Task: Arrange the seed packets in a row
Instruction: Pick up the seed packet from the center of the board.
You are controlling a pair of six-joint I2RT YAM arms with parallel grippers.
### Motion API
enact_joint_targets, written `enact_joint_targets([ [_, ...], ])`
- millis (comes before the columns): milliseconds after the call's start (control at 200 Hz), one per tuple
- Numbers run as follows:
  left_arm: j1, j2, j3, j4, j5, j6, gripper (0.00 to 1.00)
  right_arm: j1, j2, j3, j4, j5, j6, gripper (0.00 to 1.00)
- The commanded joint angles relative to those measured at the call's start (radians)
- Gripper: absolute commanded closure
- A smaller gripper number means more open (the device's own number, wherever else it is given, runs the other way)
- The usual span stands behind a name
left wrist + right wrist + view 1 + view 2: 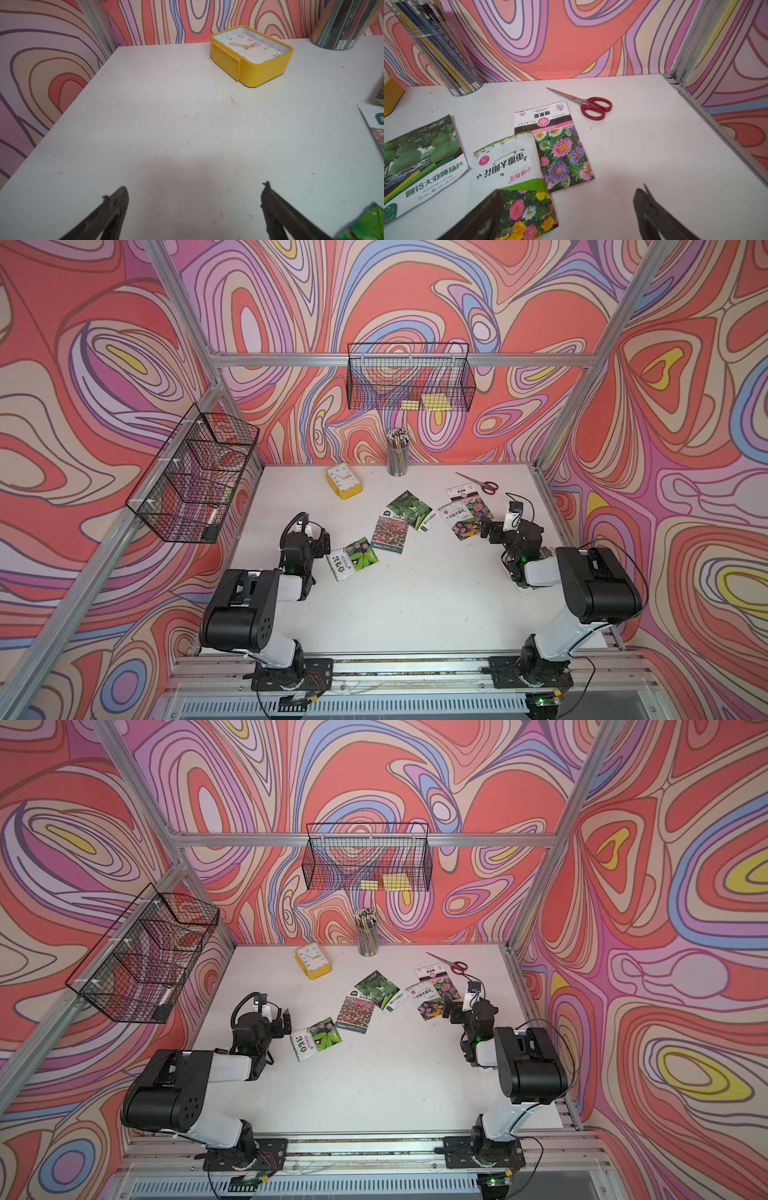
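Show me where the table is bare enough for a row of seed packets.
Bare: the near half of the table, in front of the green-leaf packet; the back corner left of the yellow clock; the strip between the chrysanthemum packet and the table's right edge. Crowded: mid-table, gourd packet to sunflower packet, which overlaps the chrysanthemum one.

- Chrysanthemum seed packet: "CHRYSANTHEMUM" on its pink band, "糖果菊" on its white label.
- Sunflower seed packet: "Sunflowers", "重瓣太阳花".
- Gourd seed packet: "圆铃大亚腰葫芦".
- Yellow clock: numerals 9, 10, 11, 12, 1 on its face.
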Motion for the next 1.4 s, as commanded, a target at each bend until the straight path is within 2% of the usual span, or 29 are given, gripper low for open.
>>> enact_joint_targets([
  [0, 0.002, 0.002, 0.015, 0.020, 0.006, 0.001, 0.01, 0.007, 0.006, -0.002, 0.001, 0.014, 0.001, 0.02],
  [796, 0.012, -0.006, 0.022, -0.010, 0.027, -0.006, 0.01, 0.007, 0.002, -0.002, 0.001, 0.019, 0.000, 0.02],
  [831, 0.010, -0.011, 0.030, -0.014, 0.025, -0.002, 0.01, 0.009, -0.028, 0.021, -0.063, 0.036, 0.002, 0.02],
  [866, -0.004, -0.045, 0.061, -0.091, 0.027, 0.017, 0.01, 0.020, -0.090, 0.077, -0.225, 0.040, -0.013, 0.02],
  [901, -0.027, -0.092, 0.117, -0.243, 0.015, 0.039, 0.01, 0.032, -0.144, 0.166, -0.428, 0.042, -0.032, 0.02],
  [946, -0.052, -0.132, 0.209, -0.412, -0.015, 0.048, 0.01, 0.048, -0.172, 0.269, -0.593, 0.102, -0.018, 0.02],
  [1006, -0.055, -0.169, 0.287, -0.553, -0.016, 0.008, 0.01, 0.052, -0.178, 0.389, -0.753, 0.139, 0.117, 0.02],
  [1072, -0.055, -0.201, 0.350, -0.671, 0.016, -0.080, 0.01, 0.058, -0.149, 0.528, -0.947, 0.074, 0.239, 0.02],
  [1212, -0.055, -0.206, 0.523, -1.035, 0.115, -0.272, 0.01, 0.160, -0.137, 0.596, -1.038, -0.083, 0.350, 0.02],
  [1292, -0.057, -0.184, 0.613, -1.245, 0.148, -0.353, 0.01, 0.225, -0.138, 0.584, -1.023, -0.197, 0.459, 0.02],
  [1397, -0.057, -0.183, 0.631, -1.391, 0.211, -0.500, 0.04, 0.348, -0.122, 0.561, -0.969, -0.292, 0.577, 0.02],
])
